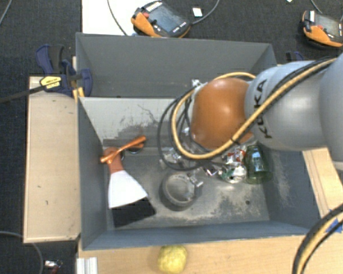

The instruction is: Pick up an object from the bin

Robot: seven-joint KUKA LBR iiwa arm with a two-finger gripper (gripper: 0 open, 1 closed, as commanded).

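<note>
Where arm [297,113] reads KUKA, grey ring [177,192] nearby

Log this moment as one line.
end effector above grey ring, bin centre | ring on floor | nearby: orange-handled brush left, green bottle right

There is one camera. It sits up high and looks down into the grey bin [160,61]. It is tipped a bit, so the far wall of the bin shows as a wide flat face, and the near wall shows little more than its top edge. The camera seems to lean in from the near side, but that is hard to tell for sure. The bin sits in the middle of the picture, with pale wooden boards along its left, near and right sides and dark ground [6,170] beyond the far side. The arm [297,107] comes in from the right, close under the camera, so it looks big and covers part of the bin's floor.
</note>
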